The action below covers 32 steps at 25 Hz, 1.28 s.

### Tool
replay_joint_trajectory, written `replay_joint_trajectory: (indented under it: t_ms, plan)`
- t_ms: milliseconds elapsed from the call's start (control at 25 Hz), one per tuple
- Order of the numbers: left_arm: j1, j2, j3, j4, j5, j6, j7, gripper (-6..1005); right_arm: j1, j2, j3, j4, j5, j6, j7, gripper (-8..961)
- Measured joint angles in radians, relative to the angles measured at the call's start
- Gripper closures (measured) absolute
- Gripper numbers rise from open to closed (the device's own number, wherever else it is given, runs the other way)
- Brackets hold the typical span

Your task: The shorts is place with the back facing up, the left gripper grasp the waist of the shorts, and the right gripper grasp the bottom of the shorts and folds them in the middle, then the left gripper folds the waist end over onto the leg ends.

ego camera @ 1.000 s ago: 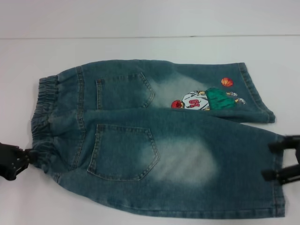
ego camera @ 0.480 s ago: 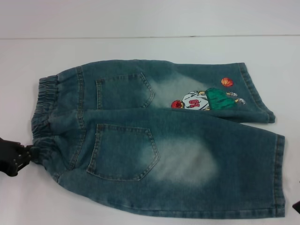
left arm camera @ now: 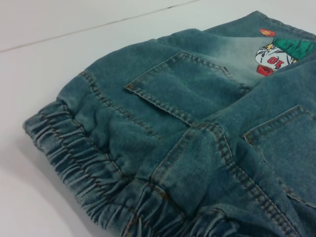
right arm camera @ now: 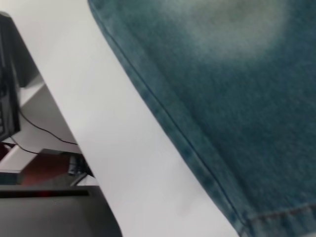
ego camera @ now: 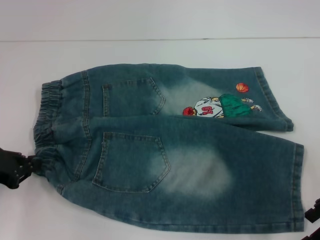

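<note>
Shorts [ego camera: 170,150] lie flat on the white table [ego camera: 150,50], back up, 2 pockets showing, waist toward your left and hems [ego camera: 298,187] toward your right. The embroidered player [ego camera: 215,107] sits on the far leg. Left gripper [ego camera: 22,167] is at the near end of the elastic waist [ego camera: 45,125], closed on it. Right gripper [ego camera: 312,212] is just off the near hem's corner, only its edge visible, open.
</note>
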Motion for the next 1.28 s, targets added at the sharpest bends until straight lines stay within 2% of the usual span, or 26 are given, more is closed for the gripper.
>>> replay_joint_trajectory:
  t_ms: [400,600,720,920,1280]
  plan:
    - [0.002,0.0,0.0,-0.009,0.001,-0.001,0.004,930,0.002,0.001,-0.001,0.048,0.029,0.033,-0.022,11]
    - [0.002,-0.001,0.0,-0.011,0.001,-0.002,0.005,929,0.003,0.001,0.002,0.076,0.054,0.037,-0.042,111]
    - [0.004,-0.001,0.0,-0.011,-0.001,-0.002,0.005,929,0.0,0.001,0.004,0.078,0.054,0.08,-0.024,330]
    - [0.006,-0.009,0.0,-0.011,-0.001,-0.001,0.008,928,-0.008,0.001,-0.002,0.079,0.048,0.138,-0.007,558]
    - [0.003,-0.011,0.0,-0.012,-0.003,0.0,0.006,928,-0.008,0.001,-0.027,0.078,0.047,0.116,-0.022,757]
